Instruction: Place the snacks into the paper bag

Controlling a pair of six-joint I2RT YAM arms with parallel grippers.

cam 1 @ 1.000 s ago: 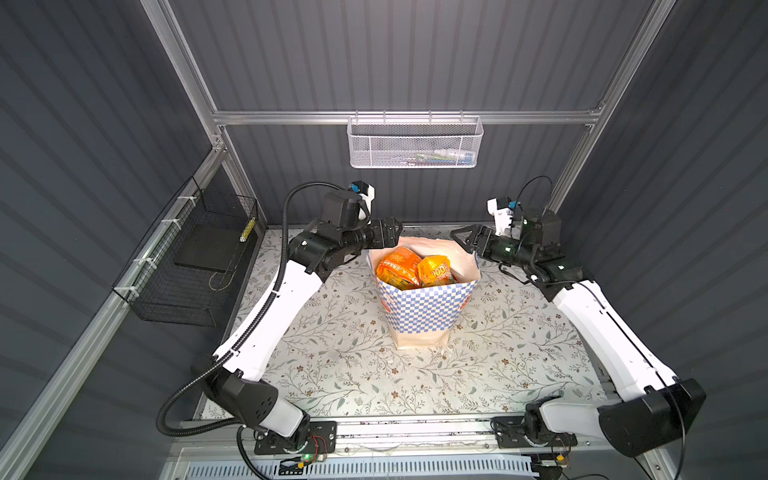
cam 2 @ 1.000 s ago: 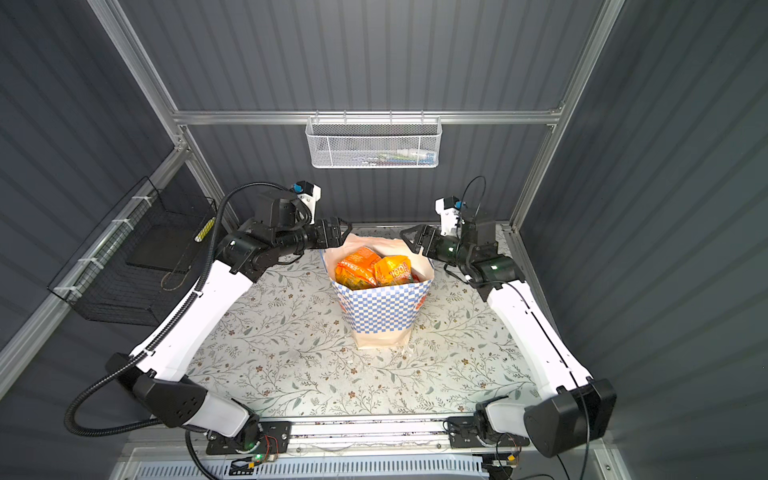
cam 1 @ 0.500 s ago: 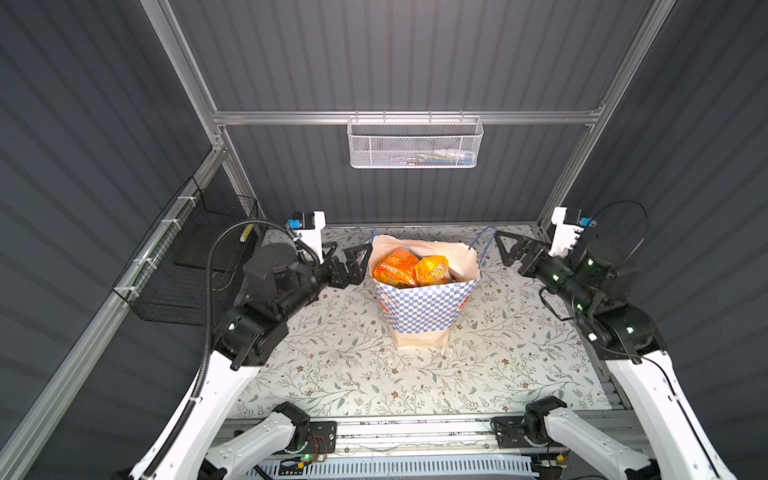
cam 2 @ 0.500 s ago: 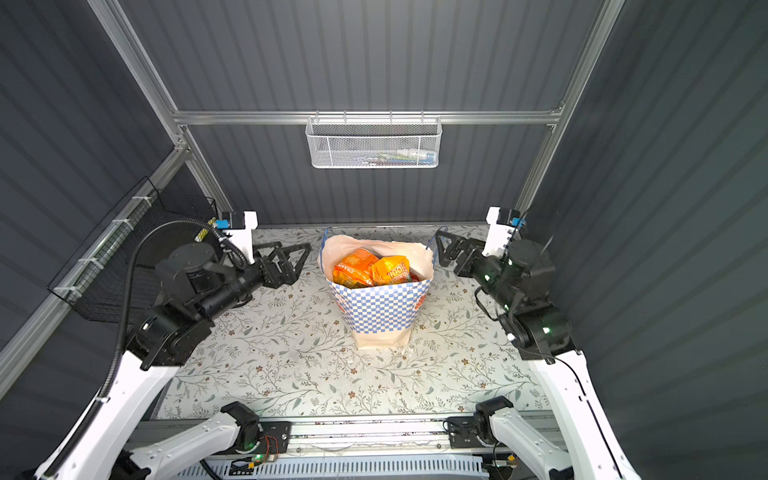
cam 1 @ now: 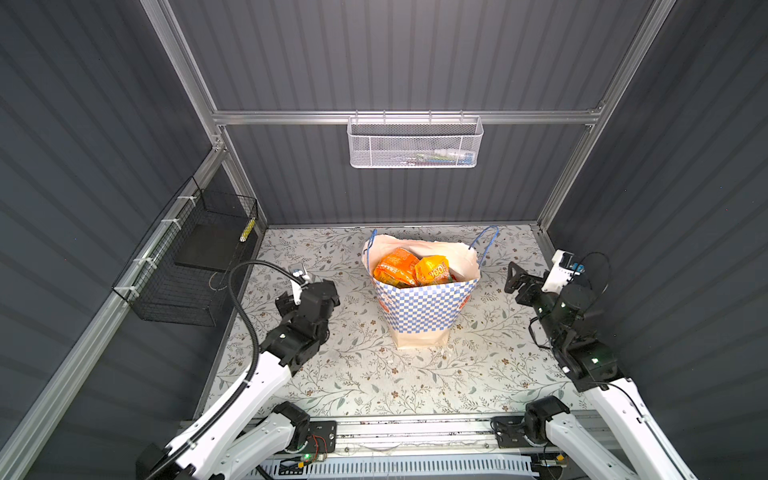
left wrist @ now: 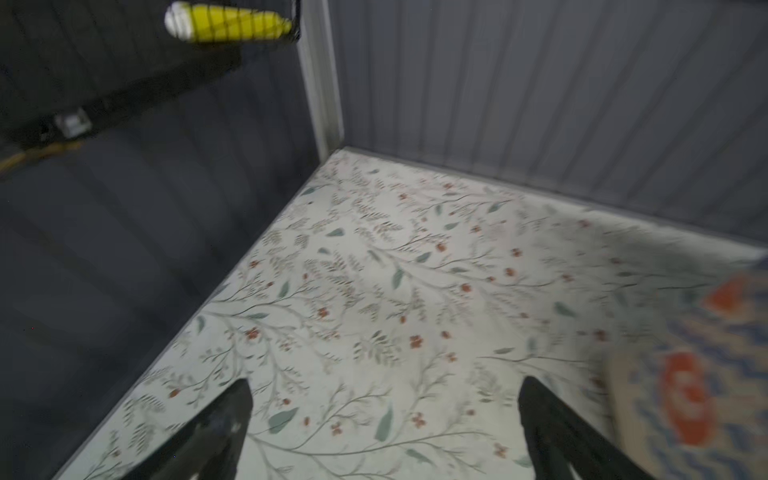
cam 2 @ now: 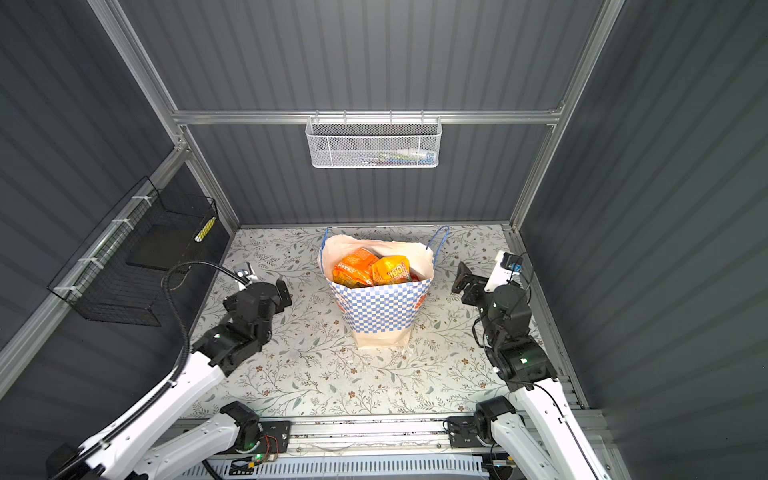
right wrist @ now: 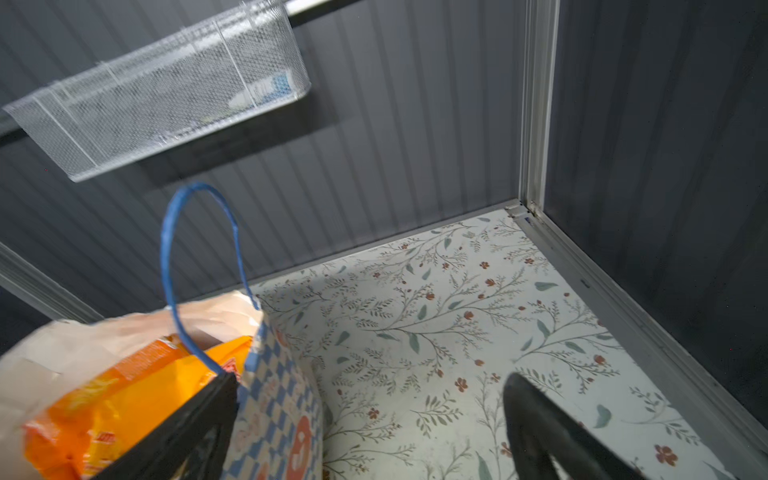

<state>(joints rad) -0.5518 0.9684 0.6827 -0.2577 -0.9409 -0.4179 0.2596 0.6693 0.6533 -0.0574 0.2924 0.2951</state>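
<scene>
Both arms have pulled back, so the paper bag (cam 1: 422,307) holding the snacks (cam 1: 411,270) stands between the left pincer (left wrist: 386,386) and right pincer (right wrist: 372,378), both wide and empty; snagging the blue handle (right wrist: 199,266) beside the right pincer could topple it.

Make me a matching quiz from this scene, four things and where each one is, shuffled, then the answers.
1 paper bag
2 white mesh basket
3 black wire basket
4 orange packet

A hung on the back wall
B standing on the floral table
C inside the paper bag
D mounted on the side wall

Pairs: 1-B, 2-A, 3-D, 4-C
</scene>
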